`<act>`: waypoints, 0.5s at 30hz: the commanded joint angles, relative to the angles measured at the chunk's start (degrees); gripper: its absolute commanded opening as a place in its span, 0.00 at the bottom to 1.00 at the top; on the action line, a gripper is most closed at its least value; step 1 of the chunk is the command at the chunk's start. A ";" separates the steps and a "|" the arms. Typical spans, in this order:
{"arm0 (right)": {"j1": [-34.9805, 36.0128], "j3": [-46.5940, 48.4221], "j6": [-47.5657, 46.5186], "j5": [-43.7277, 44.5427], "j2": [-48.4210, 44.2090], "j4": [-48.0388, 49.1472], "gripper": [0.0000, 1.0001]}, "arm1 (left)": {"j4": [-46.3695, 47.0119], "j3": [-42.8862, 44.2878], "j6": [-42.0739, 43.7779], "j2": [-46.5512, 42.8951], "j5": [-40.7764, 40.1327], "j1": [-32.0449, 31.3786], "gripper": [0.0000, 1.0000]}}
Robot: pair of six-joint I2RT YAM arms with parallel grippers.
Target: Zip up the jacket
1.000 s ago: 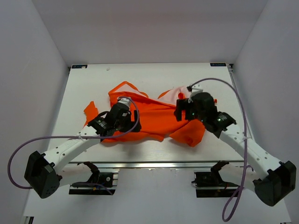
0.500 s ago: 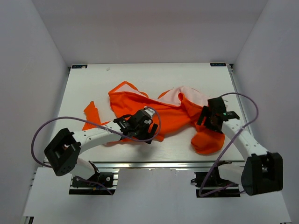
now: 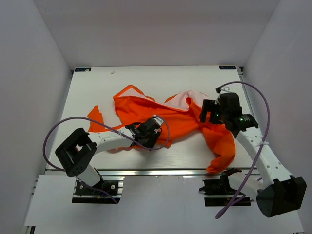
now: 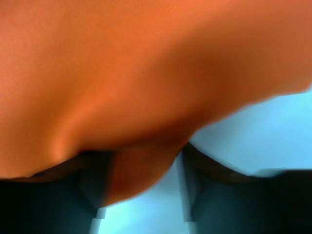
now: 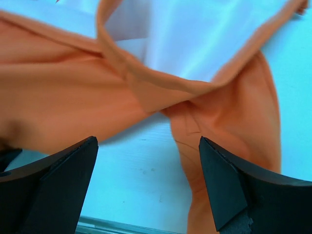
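Orange jacket (image 3: 170, 122) between both claws

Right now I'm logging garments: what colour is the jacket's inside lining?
Pale pink-white, unlike the orange shell of the jacket; the lining shows best in the top external view.

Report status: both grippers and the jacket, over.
Left gripper low at jacket's near hem, fabric between fingers, grip unconfirmed. Right gripper open above jacket, holding nothing. Jacket crumpled, unzipped, pale lining showing. No obstructions seen.
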 commanded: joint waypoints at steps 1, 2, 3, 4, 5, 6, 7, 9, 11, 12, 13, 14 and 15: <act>4.25 -0.16 -4.02 -2.52 1.83 3.08 0.89 | 1.68 0.01 1.65 2.10 -3.72 -0.07 0.57; 5.22 -0.69 -4.02 -1.99 2.10 3.87 0.89 | 1.86 0.27 1.48 2.63 -4.95 -0.07 0.46; 6.89 -1.30 -4.19 -1.90 2.19 4.40 0.89 | 1.86 0.71 1.48 3.33 -5.66 -0.07 0.19; 7.77 -1.92 -4.98 -1.99 2.28 4.93 0.89 | 1.86 0.89 1.21 3.51 -6.45 -0.07 0.01; 9.17 -3.23 -7.25 -1.90 2.37 5.54 0.89 | 1.86 1.06 0.17 3.34 -7.76 -0.07 0.00; 10.58 -3.85 -9.18 -1.12 2.46 6.77 0.89 | 1.60 1.41 -0.10 2.47 -9.60 -0.07 0.00; 14.25 -4.38 -10.16 0.55 3.15 7.30 0.89 | 0.73 2.29 -0.54 1.50 -10.49 -0.07 0.00; 17.44 -4.65 -11.57 5.10 4.21 7.66 0.89 | -0.68 3.61 -2.30 -3.31 -12.51 -0.07 0.00; 20.52 -5.35 -12.19 8.02 5.09 8.97 0.90 | -3.58 5.45 -5.19 -8.24 -13.04 -0.07 0.00; 21.74 -6.31 -13.06 9.77 5.18 10.54 0.89 | -4.02 5.63 -6.07 -11.31 -12.78 -0.07 0.00; 21.93 -7.10 -13.59 10.05 4.83 11.60 0.89 | -4.03 5.20 -7.04 -18.04 -12.87 -0.07 0.00; 22.28 -8.68 -14.38 9.79 4.48 12.66 0.89 | -3.68 4.85 -8.79 -21.59 -12.96 -0.07 0.00; 22.89 -9.47 -14.82 8.83 3.96 13.80 0.89 | -3.07 4.41 -9.42 -25.19 -13.22 -0.07 0.00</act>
